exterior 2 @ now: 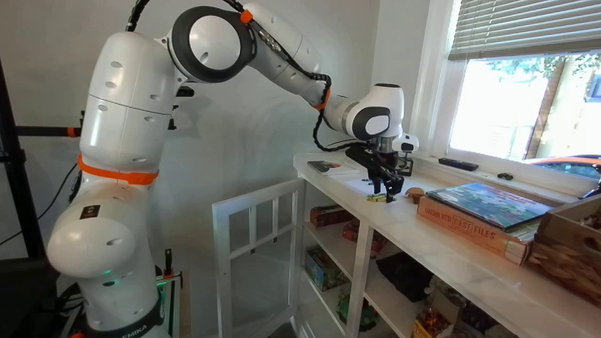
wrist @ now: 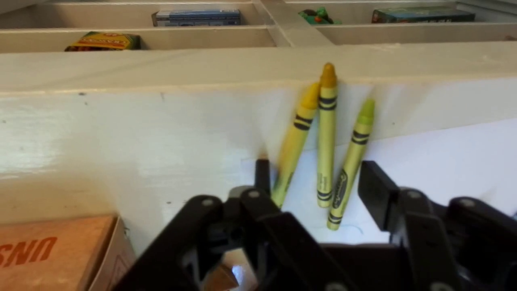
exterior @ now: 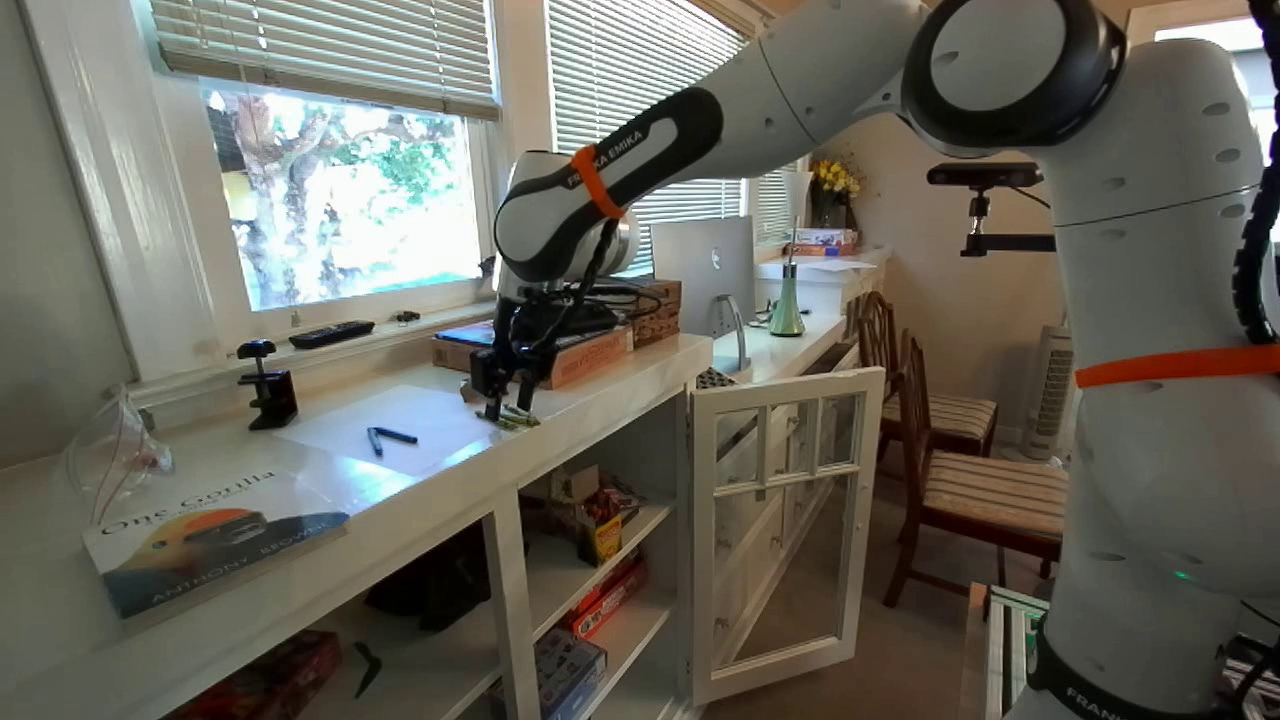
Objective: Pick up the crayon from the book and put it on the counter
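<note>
Three yellow to yellow-green crayons lie together near the front edge of the pale counter point(exterior: 640, 382), partly on white paper. In the wrist view they are a yellow crayon point(wrist: 294, 141), an ochre crayon point(wrist: 327, 141) and a yellow-green crayon point(wrist: 352, 161). My gripper point(wrist: 316, 171) is open and low over them, its fingers on either side of the group. It shows in both exterior views point(exterior: 508, 408) point(exterior 2: 383, 196). The flat dark-covered book point(exterior 2: 488, 204) lies on an orange-brown box beside the gripper; no crayon shows on it.
The orange-brown box point(exterior 2: 465, 227) is close to the gripper. Two dark crayons or pens point(exterior: 388, 437) lie on the white paper point(exterior: 340, 420). A clamp point(exterior: 270, 390), a One Gorilla book point(exterior: 215, 535) and a plastic bag point(exterior: 115, 450) are farther along. A cabinet door point(exterior: 785, 530) hangs open.
</note>
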`<state>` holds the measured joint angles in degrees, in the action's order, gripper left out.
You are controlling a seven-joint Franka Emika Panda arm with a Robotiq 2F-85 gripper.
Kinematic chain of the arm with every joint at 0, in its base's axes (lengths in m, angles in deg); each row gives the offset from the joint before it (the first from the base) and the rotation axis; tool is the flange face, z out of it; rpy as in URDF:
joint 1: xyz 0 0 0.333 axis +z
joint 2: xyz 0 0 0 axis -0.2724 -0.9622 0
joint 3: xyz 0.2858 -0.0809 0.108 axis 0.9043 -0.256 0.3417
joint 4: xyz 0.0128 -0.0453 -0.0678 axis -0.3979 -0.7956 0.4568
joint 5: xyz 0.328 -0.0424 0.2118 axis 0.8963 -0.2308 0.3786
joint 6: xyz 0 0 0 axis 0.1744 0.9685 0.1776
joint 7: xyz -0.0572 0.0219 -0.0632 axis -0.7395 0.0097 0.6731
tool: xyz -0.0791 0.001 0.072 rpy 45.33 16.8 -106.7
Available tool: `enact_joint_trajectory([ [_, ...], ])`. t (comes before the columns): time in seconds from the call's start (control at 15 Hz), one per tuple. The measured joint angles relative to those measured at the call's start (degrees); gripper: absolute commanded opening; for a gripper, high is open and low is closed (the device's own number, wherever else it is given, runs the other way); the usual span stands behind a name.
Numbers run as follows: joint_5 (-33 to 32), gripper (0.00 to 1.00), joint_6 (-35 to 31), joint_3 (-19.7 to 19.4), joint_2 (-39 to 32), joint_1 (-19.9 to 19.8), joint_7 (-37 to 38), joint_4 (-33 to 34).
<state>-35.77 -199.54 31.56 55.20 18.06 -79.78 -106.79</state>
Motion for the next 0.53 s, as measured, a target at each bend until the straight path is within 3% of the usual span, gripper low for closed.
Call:
enact_joint_trajectory([
  [0.27, 0.0, 0.01, 0.0, 0.0, -0.1, 0.0, 0.0, 0.4],
  [0.53, 0.0, 0.05, 0.0, 0.0, -0.4, 0.0, 0.0, 0.7],
])
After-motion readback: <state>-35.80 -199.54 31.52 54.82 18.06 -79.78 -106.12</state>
